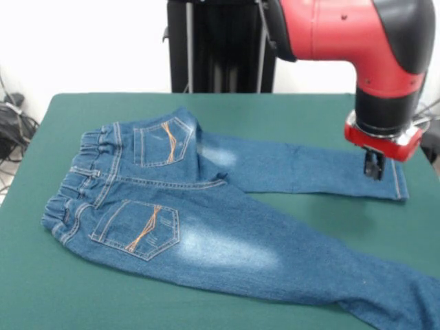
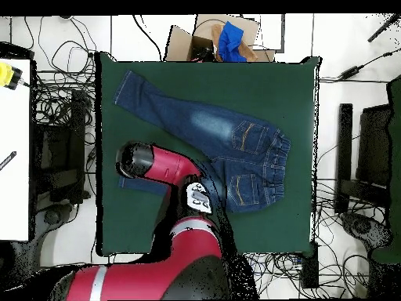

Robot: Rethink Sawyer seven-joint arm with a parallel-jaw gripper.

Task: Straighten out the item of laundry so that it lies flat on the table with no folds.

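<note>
Dark green table (image 1: pixel 41 289), felt-like, somewhat bigger than the garment. Small blue denim jeans (image 1: pixel 206 237) spread back-side up across the middle, gathered waistband toward nine o'clock in the front view, legs splayed toward three and five o'clock. Orange stitching on both back pockets, pale faded patches below them. Gripper (image 1: pixel 373 167) over the far leg's hem; jaws closed.

Blue denim jeans (image 1: pixel 227 240) with orange stitching on both back pockets and faded pale patches down the legs, spread over a dark green desk (image 1: pixel 289 113); red-and-black arm (image 1: pixel 357 34) overhead.
</note>
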